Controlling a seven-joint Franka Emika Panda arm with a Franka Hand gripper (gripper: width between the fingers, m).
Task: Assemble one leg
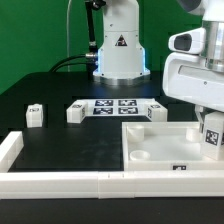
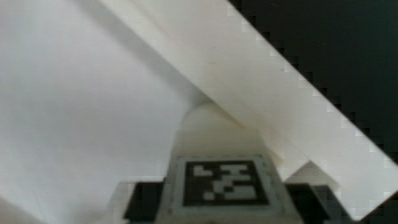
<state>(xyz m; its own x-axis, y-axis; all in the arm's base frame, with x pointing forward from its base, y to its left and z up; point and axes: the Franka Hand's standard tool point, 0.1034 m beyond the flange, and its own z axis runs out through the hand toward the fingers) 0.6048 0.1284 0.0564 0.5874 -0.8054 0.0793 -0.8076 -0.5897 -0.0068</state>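
Step in hand, as I judge it: seating one leg (image 1: 212,134) into the white panel (image 1: 150,140). The end effector (image 1: 211,125) hangs over the panel's right edge in the exterior view, its fingers clamped on that leg, tag facing out; the wrist view shows the same leg (image 2: 221,170) gripped upright above white panel surface. To do it well, I would keep the leg vertical, centre it over a round corner recess before lowering, and release only once it sits flush; a tilted entry could jam or push the panel. Count: legs visible, four — one held, two on the black desk (image 1: 60,140) at the left (image 1: 34,115) (image 1: 75,112), one by the marker board's (image 1: 115,106) right end (image 1: 156,110). Panel, one. Marker board, one, far centre. White rim bars (image 1: 60,180), at least two, near side and left. Robot base (image 1: 118,50), one, far centre.
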